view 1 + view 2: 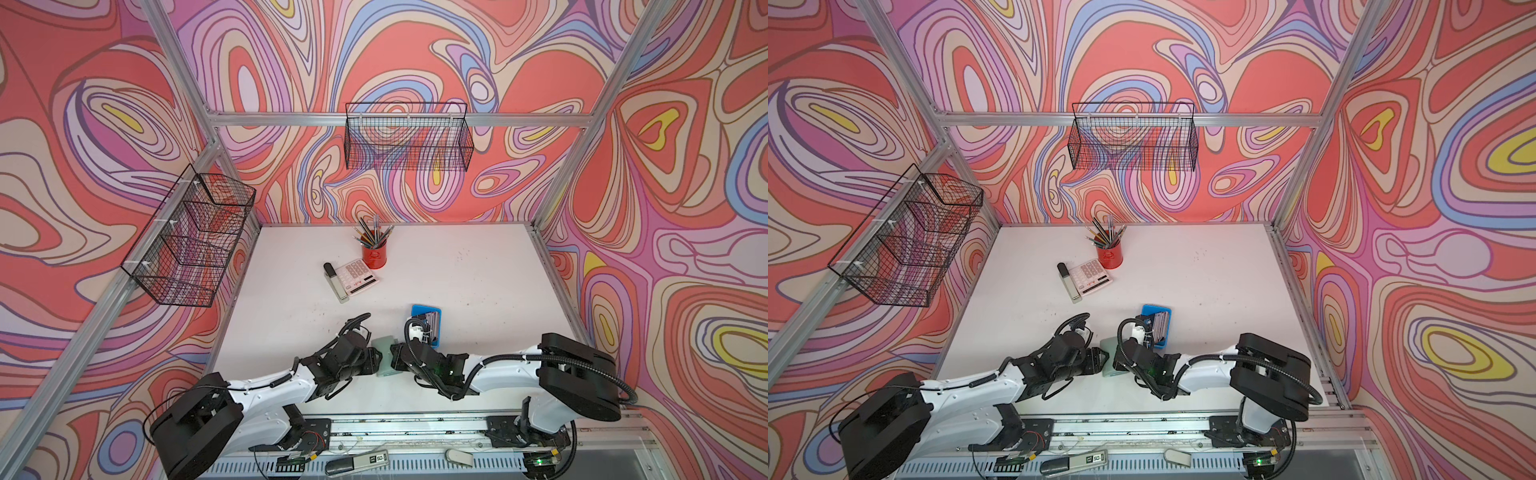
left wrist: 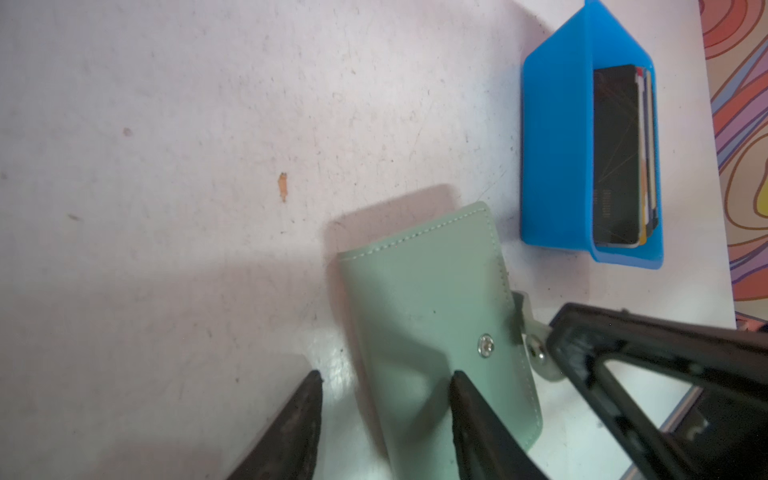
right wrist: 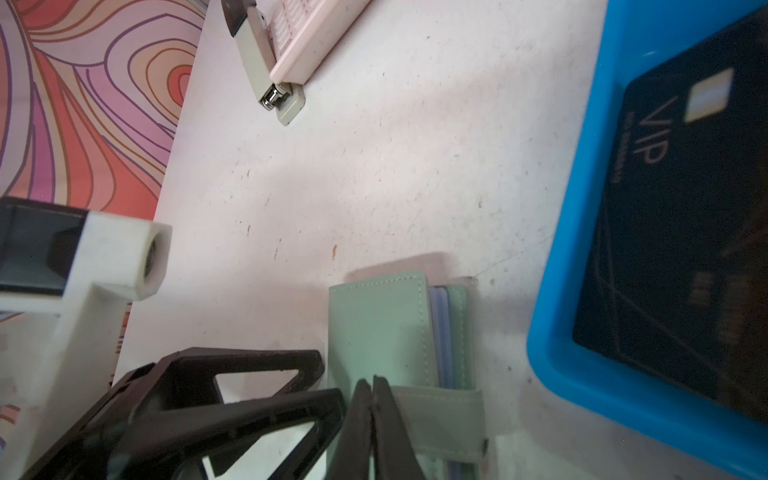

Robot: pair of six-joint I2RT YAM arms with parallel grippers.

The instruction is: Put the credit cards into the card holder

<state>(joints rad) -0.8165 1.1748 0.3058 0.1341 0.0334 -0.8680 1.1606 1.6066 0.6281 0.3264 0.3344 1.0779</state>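
The sage-green card holder [image 1: 384,357] [image 1: 1109,357] lies closed on the table between both grippers. Its snap tab [image 3: 440,415] is undone and pulled off the stud [image 2: 485,345]. My right gripper [image 3: 371,384] is shut on that tab. My left gripper [image 2: 385,376] is open: one fingertip [image 2: 455,378] sits over the holder's cover [image 2: 419,299], the other over bare table beside it. The credit cards [image 2: 617,158] [image 3: 685,228] are stacked in the blue tray [image 2: 552,145] [image 1: 419,309] just behind the holder, a dark "VIP" card on top.
A stapler [image 1: 334,282], a pale calculator [image 1: 357,276] and a red pencil cup [image 1: 374,255] stand further back on the white table. Black wire baskets [image 1: 409,139] hang on the back and left walls. The blue tray's wall [image 3: 582,208] stands close to my right gripper.
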